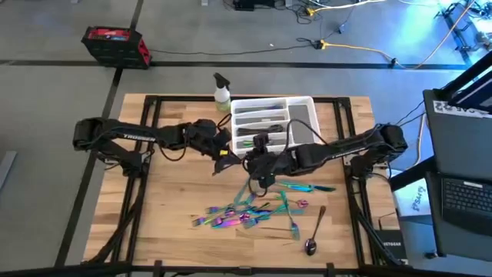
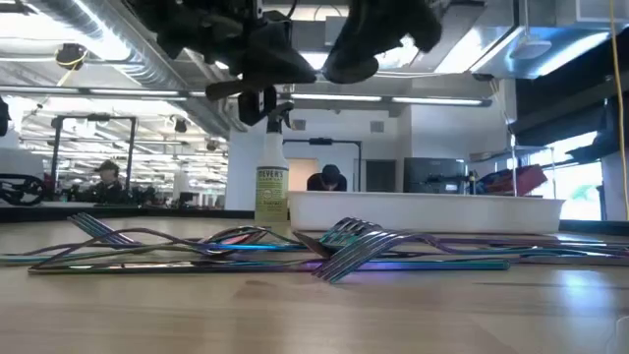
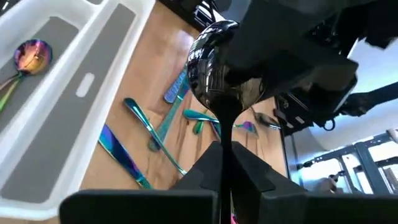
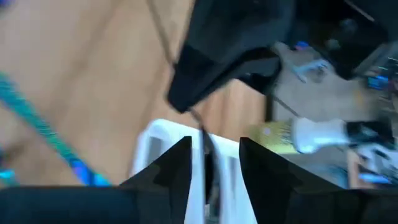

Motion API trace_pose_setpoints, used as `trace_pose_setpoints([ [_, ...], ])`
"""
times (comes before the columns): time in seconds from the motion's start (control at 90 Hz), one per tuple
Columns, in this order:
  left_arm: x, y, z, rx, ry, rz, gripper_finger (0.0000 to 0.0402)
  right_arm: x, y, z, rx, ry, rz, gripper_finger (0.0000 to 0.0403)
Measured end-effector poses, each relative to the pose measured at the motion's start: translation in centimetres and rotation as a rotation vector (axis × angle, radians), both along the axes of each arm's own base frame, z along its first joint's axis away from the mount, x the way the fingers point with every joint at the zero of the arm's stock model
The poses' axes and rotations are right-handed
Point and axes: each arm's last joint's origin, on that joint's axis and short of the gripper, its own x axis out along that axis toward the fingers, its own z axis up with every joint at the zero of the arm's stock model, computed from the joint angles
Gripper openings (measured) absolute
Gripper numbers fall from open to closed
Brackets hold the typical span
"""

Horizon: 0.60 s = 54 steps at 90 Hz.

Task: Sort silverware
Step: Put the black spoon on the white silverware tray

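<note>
Nearest, the loose silverware (image 1: 254,211) lies scattered on the table's (image 1: 169,192) front half. Above it, the left gripper (image 3: 225,168) is clenched on a dark spoon (image 3: 219,68), handle running straight back between its fingers, bowl forward. The right gripper (image 4: 214,165) hangs alongside, fingers parted, nothing visibly held. Beyond both, the white tray (image 1: 304,108) lies closest to the right gripper.

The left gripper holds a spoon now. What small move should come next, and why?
Probably carry the spoon over the white tray compartment where an iridescent spoon already lies; the left gripper is shut on its handle, beside the tray. The right gripper hovers close by, open.
</note>
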Motion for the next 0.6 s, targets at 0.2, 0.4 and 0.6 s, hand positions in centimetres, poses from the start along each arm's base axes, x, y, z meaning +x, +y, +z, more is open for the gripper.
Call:
trace_pose_setpoints([
  [0.2, 0.01, -0.19, -0.01, -0.001, 0.001, -0.009, 0.0000, 0.07, 0.00, -0.01, -0.019, -0.008, -0.015, 0.0107],
  [0.4, 0.00, -0.18, -0.03, 0.001, 0.003, -0.009, 0.0000, -0.01, 0.05, -0.14, 0.016, 0.005, -0.003, 0.0046],
  [0.6, 0.01, -0.19, -0.02, 0.002, 0.002, -0.006, 0.0000, -0.10, 0.05, -0.22, 0.016, 0.014, -0.008, 0.0004],
])
